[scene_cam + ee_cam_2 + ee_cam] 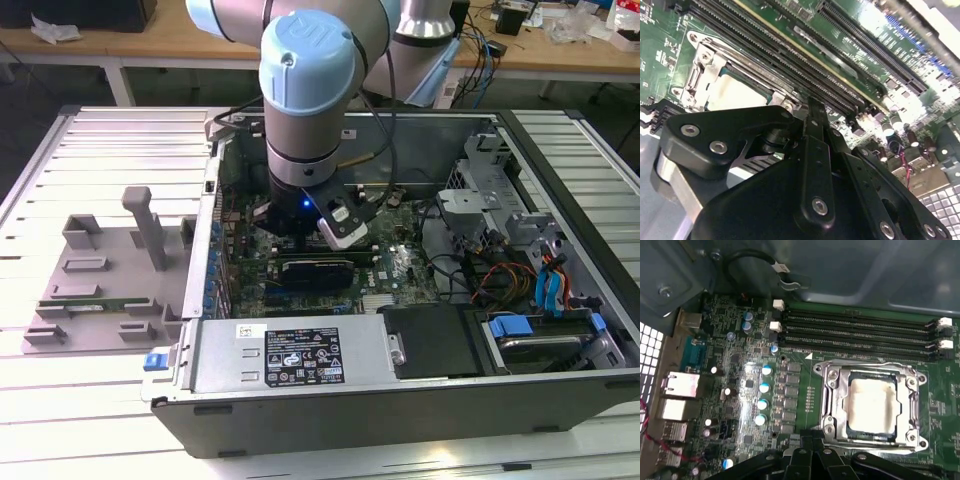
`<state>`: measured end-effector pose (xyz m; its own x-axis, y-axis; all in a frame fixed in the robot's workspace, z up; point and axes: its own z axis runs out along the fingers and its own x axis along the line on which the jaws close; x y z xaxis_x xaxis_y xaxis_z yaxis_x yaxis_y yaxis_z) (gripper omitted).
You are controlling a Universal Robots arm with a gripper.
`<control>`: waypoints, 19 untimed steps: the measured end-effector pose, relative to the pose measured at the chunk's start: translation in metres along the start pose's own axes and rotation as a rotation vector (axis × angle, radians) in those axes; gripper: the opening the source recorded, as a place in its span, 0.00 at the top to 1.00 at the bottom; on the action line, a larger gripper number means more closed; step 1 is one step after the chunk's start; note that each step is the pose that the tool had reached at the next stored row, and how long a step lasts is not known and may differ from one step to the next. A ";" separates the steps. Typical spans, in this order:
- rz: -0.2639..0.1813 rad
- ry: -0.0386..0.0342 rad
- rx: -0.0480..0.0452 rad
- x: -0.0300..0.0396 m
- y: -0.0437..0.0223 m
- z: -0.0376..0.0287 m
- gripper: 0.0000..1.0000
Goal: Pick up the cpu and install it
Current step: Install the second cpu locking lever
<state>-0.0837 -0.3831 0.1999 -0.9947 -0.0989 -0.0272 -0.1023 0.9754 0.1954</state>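
The arm [305, 90] points straight down, and its black end effector [815, 117] has the fingers closed together.

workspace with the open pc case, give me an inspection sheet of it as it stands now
surface: slatted metal table carrying an open computer case.
job's things: the cpu, pale on top, lies inside the metal socket frame on the motherboard, beside the memory slots.
clutter: grey plastic tray with posts on the table at the exterior view's left; a narrow green stick lies in it.
grippers: the hand hangs just above the board next to the socket, holding nothing that can be seen; it is shut.
cables: black cable along the arm; red, orange and blue wires in the case at the exterior view's right.
surroundings: wooden benches behind the table.
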 end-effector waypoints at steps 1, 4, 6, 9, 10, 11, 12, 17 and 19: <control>-0.001 0.0000 -0.0003 -0.0001 0.0004 0.0011 0.89; -0.002 0.0003 -0.0001 0.0001 0.0002 0.0015 0.89; -0.002 -0.0016 0.0085 0.0008 0.0013 -0.0050 0.89; -0.003 0.0041 0.0568 -0.0036 0.0037 -0.0086 0.89; -0.003 0.0065 0.0686 -0.0072 0.0063 -0.0080 0.89; -0.002 0.0091 0.0785 -0.0103 0.0094 -0.0074 0.89; -0.002 0.0121 0.0869 -0.0142 0.0130 -0.0065 0.89; -0.001 0.0214 0.1100 -0.0244 0.0235 -0.0041 0.89; -0.001 0.0222 0.1179 -0.0254 0.0259 -0.0046 0.89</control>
<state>-0.0611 -0.3562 0.2101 -0.9947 -0.1030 -0.0053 -0.1031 0.9916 0.0787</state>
